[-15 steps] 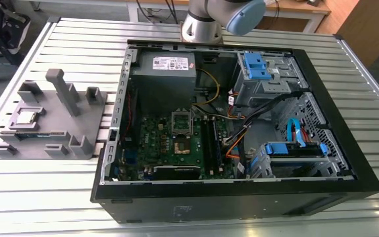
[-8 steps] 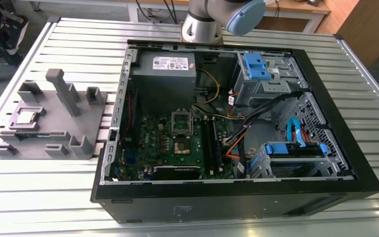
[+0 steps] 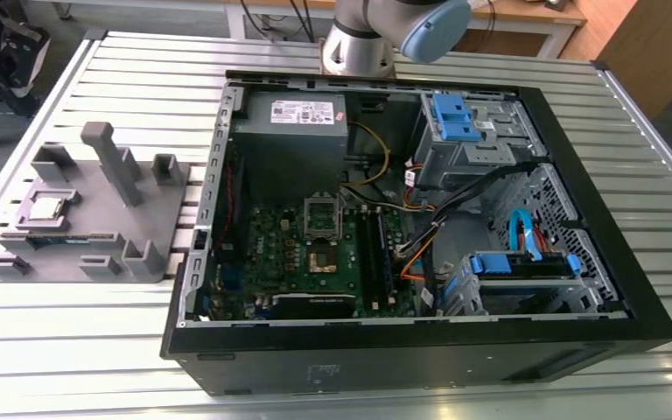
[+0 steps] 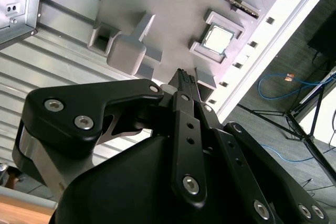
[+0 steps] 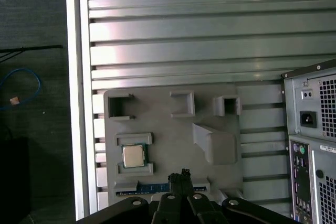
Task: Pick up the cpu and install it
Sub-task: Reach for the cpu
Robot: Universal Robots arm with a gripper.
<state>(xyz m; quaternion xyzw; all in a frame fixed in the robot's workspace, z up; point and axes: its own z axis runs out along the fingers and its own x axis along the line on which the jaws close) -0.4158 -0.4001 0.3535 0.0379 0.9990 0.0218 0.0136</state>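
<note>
The cpu (image 3: pixel 46 208) lies flat in a square pocket of the grey holder (image 3: pixel 137 219), its pale metal top facing up. The holder sits on the slatted metal worktop (image 3: pixel 102 324), to the exterior view's left of the open computer case (image 3: pixel 430 359) and just beside it. A long green-and-blue memory stick (image 3: pixel 56 236) lies in a slot of the same holder, close to the cpu's pocket.

Inside the case the green board (image 3: pixel 277 254) lies flat, and its dark metal-framed socket (image 3: pixel 322 219) is near the middle of it. The cpu is well apart from that socket, with the case wall between them.

The arm (image 3: pixel 366 39) stands at the far edge of the case in the exterior view.

In both wrist views the black jaws are clenched, tips pressed together with nothing between them. They hang above the holder and clear of it. In the first wrist view the tips point at the holder's edge by the memory stick (image 5: pixel 152 186), and the cpu (image 5: pixel 133 156) sits in its pocket a little off to one side of them. In the second wrist view the cpu (image 4: pixel 218 39) again lies beyond the tips and to one side, untouched, with the raised rim of its pocket between it and the jaws.
</note>
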